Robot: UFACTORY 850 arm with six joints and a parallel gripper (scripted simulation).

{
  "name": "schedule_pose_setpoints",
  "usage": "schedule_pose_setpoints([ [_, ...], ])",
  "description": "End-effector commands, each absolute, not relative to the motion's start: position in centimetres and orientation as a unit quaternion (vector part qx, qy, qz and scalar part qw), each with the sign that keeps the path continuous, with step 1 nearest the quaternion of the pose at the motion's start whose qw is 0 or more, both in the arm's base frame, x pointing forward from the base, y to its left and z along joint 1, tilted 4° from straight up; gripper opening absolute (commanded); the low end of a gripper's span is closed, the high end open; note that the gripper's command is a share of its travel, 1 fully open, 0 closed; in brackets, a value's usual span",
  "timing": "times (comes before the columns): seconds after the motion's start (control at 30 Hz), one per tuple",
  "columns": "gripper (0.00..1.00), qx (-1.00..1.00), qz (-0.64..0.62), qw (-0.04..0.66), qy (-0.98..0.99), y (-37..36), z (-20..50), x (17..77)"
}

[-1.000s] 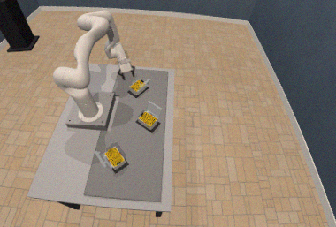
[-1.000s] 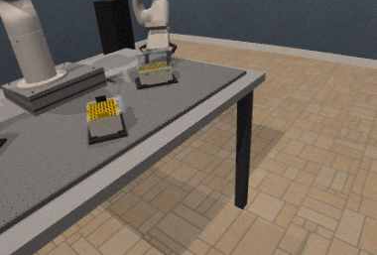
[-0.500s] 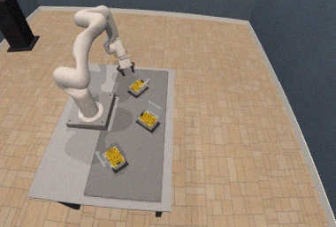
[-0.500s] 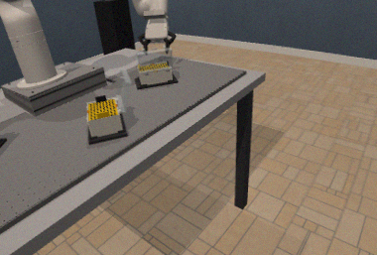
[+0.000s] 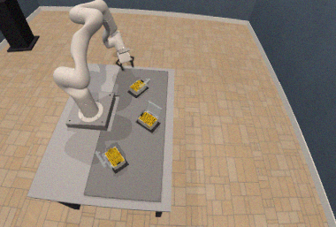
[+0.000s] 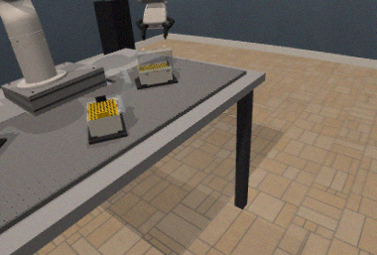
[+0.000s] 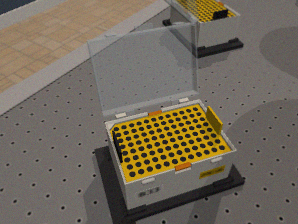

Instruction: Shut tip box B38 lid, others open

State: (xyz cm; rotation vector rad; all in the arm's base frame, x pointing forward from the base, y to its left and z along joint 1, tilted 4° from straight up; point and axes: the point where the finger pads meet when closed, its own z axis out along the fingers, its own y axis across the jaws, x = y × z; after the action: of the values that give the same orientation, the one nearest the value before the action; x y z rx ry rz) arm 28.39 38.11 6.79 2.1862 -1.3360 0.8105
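Box B33 [image 5: 138, 87] [image 6: 155, 77] [image 7: 170, 189] sits in H1's holder plate [image 7: 106, 175], its front towards the wrist camera; its sticker is blurred at this moment. Its clear lid [image 6: 155, 54] [image 7: 145, 65] stands open at the back. It looks level in its plate. The H2 box [image 5: 148, 119] [image 6: 105, 128] [image 7: 215, 32] has its clear lid [image 5: 155, 107] raised. The H3 box [image 5: 115, 157] has its lid [image 5: 102, 160] open on the robot's side. The IDs of these two cannot be read. My gripper [image 5: 128, 66] [image 6: 155, 36] is open and empty, above and beyond H1's box; its fingers are outside the wrist view.
The three plates stand in a row on the dark perforated mat [image 5: 137, 182] [image 6: 45, 170]. The arm's base [image 5: 88, 122] [image 6: 55, 90] is beside it. H2's box stands behind H1's open lid in the wrist view, at the upper right. The table edge [image 7: 50, 75] runs along the left there.
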Motion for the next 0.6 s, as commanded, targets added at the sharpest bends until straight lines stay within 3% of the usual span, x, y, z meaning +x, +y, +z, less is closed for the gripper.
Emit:
schedule_pose_setpoints([
  [0.0, 1.00, 0.793, 0.294, 0.224, -0.485, 38.2, 9.1, 28.6],
  [0.57, 1.00, 0.748, 0.277, 0.253, -0.547, 36.1, 12.5, 30.2],
])
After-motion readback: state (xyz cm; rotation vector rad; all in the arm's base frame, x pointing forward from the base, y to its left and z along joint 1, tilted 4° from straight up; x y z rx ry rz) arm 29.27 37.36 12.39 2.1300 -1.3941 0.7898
